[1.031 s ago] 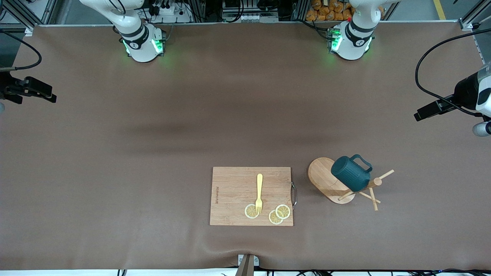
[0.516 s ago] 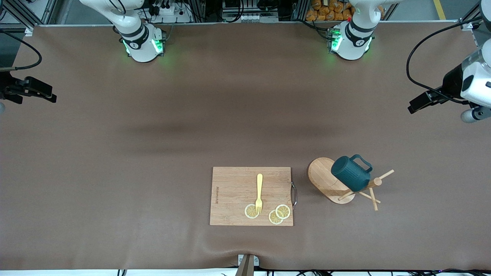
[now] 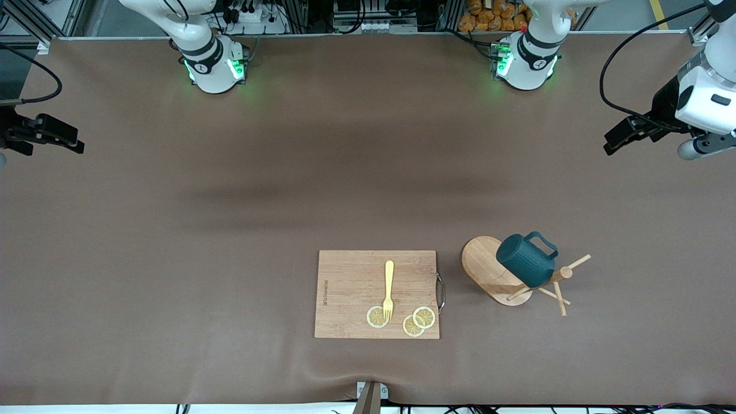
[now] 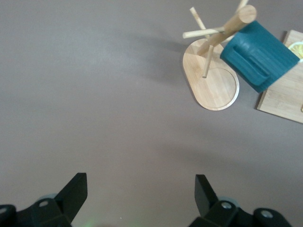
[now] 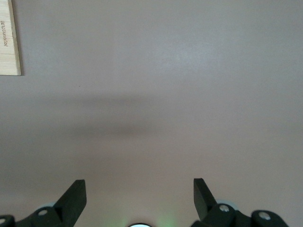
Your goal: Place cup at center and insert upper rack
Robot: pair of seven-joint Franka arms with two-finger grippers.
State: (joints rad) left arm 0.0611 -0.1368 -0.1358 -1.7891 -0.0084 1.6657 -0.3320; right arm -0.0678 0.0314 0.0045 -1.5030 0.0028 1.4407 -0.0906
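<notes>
The dark teal cup hangs tilted on a peg of the wooden mug tree, which stands upright on its oval base, toward the left arm's end of the table. Both show in the left wrist view, the cup and the mug tree. My left gripper is open and empty, up in the air over the table's edge at the left arm's end, well apart from the mug tree; it shows in its wrist view. My right gripper is open and empty, waiting at the right arm's end.
A rectangular wooden cutting board lies beside the mug tree, nearer the table's middle, with a yellow fork and three lemon slices on it. Its corner shows in the right wrist view. The brown table cover is bare elsewhere.
The left arm's hand has moved away from the front camera, toward the robots' side of the table, and turned a little. The right arm, cup and mug tree have not moved.
</notes>
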